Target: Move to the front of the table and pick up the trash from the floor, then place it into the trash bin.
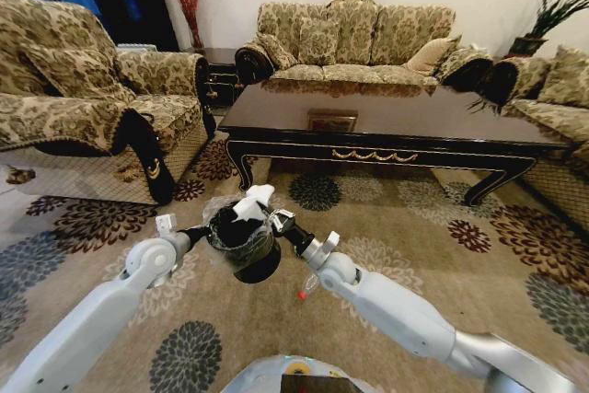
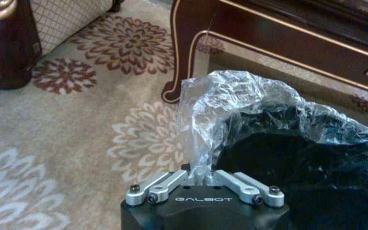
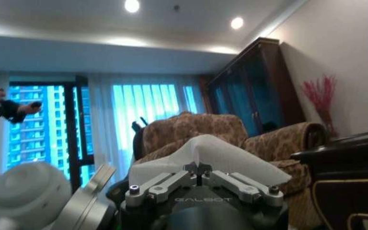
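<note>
Left hand (image 2: 203, 184): clamped on the clear crinkly liner of the small round black bin (image 1: 247, 244), held above the carpet, near the coffee table (image 1: 386, 126).
Right hand (image 3: 200, 178): closed on white crumpled paper (image 1: 253, 202), apparently over the bin mouth.
Advice: paper is best released only once centred.

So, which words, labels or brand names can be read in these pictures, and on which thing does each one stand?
"GALBOT": on the black body of the left gripper, which is shut on the clear bag of the trash bin.
"GALBOT": on the black body of the right gripper, which is shut on a white crumpled paper scrap.
No other text is readable; the gold ornament on the table is decoration, not lettering.
</note>
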Controlling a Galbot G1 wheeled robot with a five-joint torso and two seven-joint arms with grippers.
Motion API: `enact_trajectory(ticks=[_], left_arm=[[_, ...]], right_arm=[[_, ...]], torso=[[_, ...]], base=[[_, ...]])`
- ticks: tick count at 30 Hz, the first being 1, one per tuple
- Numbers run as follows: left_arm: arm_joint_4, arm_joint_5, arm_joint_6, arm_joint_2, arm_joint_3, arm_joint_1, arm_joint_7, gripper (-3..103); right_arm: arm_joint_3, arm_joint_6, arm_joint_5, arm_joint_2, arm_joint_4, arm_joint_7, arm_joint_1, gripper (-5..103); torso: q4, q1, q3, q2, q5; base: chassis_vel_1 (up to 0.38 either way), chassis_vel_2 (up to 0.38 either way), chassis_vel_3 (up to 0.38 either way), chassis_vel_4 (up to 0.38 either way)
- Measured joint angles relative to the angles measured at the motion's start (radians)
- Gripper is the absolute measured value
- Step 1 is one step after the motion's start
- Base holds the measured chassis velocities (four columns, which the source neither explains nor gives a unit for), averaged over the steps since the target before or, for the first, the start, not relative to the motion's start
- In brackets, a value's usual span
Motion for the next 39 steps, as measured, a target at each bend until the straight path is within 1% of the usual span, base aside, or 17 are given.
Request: enact_trajectory(ticks=[9, 10, 13, 14, 16, 18, 19, 26, 28, 30, 31, 32, 33, 35, 37, 38, 39], left_arm=[[0.029, 0.000, -0.001, -0.020, 0.037, -0.045, 0.000, 4], [0.030, 0.001, -0.001, -0.023, 0.040, -0.048, 0.000, 4], [0.031, 0.001, -0.001, -0.023, 0.042, -0.050, 0.000, 4], [0.031, 0.001, -0.001, -0.023, 0.042, -0.051, 0.000, 4], [0.031, 0.001, -0.001, -0.023, 0.042, -0.051, 0.000, 4], [0.029, 0.001, -0.001, -0.021, 0.042, -0.050, -0.001, 4], [0.029, 0.001, -0.001, -0.021, 0.042, -0.050, -0.001, 4], [0.010, 0.003, -0.001, -0.016, 0.007, -0.014, -0.002, 4], [0.006, 0.004, -0.001, -0.014, -0.002, -0.007, -0.002, 4], [-0.006, 0.006, -0.002, -0.006, -0.033, 0.016, -0.001, 4], [-0.006, 0.006, -0.002, -0.006, -0.033, 0.016, -0.001, 4], [-0.011, 0.007, -0.003, -0.002, -0.051, 0.027, -0.001, 4], [-0.018, 0.007, -0.005, 0.003, -0.073, 0.037, -0.002, 4], [-0.022, 0.007, -0.005, 0.003, -0.084, 0.039, -0.002, 4], [-0.032, -0.002, -0.003, 0.009, -0.120, 0.028, -0.007, 4], [-0.032, -0.002, -0.003, 0.009, -0.120, 0.028, -0.007, 4], [-0.036, -0.010, 0.003, 0.013, -0.133, 0.018, -0.008, 4]], right_arm=[[-0.035, -0.002, -0.013, 0.047, -0.051, -0.009, 0.014, -3], [-0.035, -0.003, -0.015, 0.054, -0.062, -0.008, 0.018, 8], [-0.034, -0.006, -0.016, 0.064, -0.076, -0.002, 0.021, 13], [-0.030, -0.014, -0.019, 0.071, -0.086, 0.013, 0.024, 24], [-0.029, -0.018, -0.020, 0.073, -0.089, 0.018, 0.024, 24], [-0.023, -0.024, -0.024, 0.079, -0.103, 0.030, 0.025, 34], [-0.023, -0.024, -0.024, 0.079, -0.103, 0.030, 0.025, 34], [0.018, -0.021, -0.028, 0.058, -0.085, 0.048, 0.014, 67], [0.033, -0.021, -0.027, 0.053, -0.078, 0.060, 0.010, 67], [0.086, -0.024, -0.021, 0.030, -0.060, 0.113, -0.005, 78], [0.086, -0.024, -0.021, 0.030, -0.060, 0.113, -0.005, 78], [0.117, -0.037, -0.020, 0.013, -0.050, 0.157, -0.017, 78], [0.154, -0.075, -0.020, -0.009, -0.035, 0.229, -0.036, 89], [0.171, -0.095, -0.021, -0.017, -0.028, 0.267, -0.047, 94], [0.243, -0.207, -0.024, -0.057, -0.002, 0.445, -0.108, 99], [0.243, -0.207, -0.024, -0.057, -0.002, 0.445, -0.108, 99], [0.267, -0.249, -0.024, -0.067, -0.001, 0.501, -0.131, 100]], torso=[[0.0001, 0.000, 0.000, 0.000, 0.0000], [0.0000, 0.000, 0.000, 0.000, -0.0001], [0.0001, 0.000, 0.000, 0.000, 0.0000], [0.0002, 0.000, 0.000, 0.000, 0.0000], [0.0002, 0.000, 0.000, 0.000, 0.0000], [0.0001, 0.000, 0.000, 0.000, 0.0001], [0.0001, 0.000, 0.000, 0.000, 0.0001], [0.0001, 0.000, 0.000, 0.000, 0.0000], [0.0001, 0.000, 0.000, 0.000, 0.0001], [0.0003, 0.000, 0.000, 0.000, 0.0001], [0.0003, 0.000, 0.000, 0.000, 0.0001], [0.0003, 0.000, 0.000, 0.000, 0.0001], [0.0003, 0.000, 0.000, 0.000, 0.0001], [0.0003, 0.000, 0.000, 0.000, 0.0000], [0.0003, 0.000, 0.000, 0.000, 0.0003], [0.0003, 0.000, 0.000, 0.000, 0.0003], [-0.0003, 0.000, 0.000, 0.000, -0.0001]], base=[[0.000, 0.000, 0.000, 0.000], [0.000, 0.000, 0.000, 0.000], [0.000, 0.000, 0.000, 0.000], [0.000, 0.000, 0.000, 0.000], [0.000, 0.000, 0.000, 0.000], [0.000, 0.000, 0.000, 0.000], [0.000, 0.000, 0.000, 0.000], [0.000, 0.000, 0.000, 0.000], [0.000, 0.000, 0.000, 0.000], [0.000, 0.000, 0.000, 0.000], [0.000, 0.000, 0.000, 0.000], [0.000, 0.000, 0.000, 0.000], [0.000, 0.000, 0.000, 0.000], [0.000, 0.000, 0.000, 0.000], [0.000, 0.000, 0.000, 0.000], [0.000, 0.000, 0.000, 0.000], [0.000, 0.000, 0.000, 0.000]])
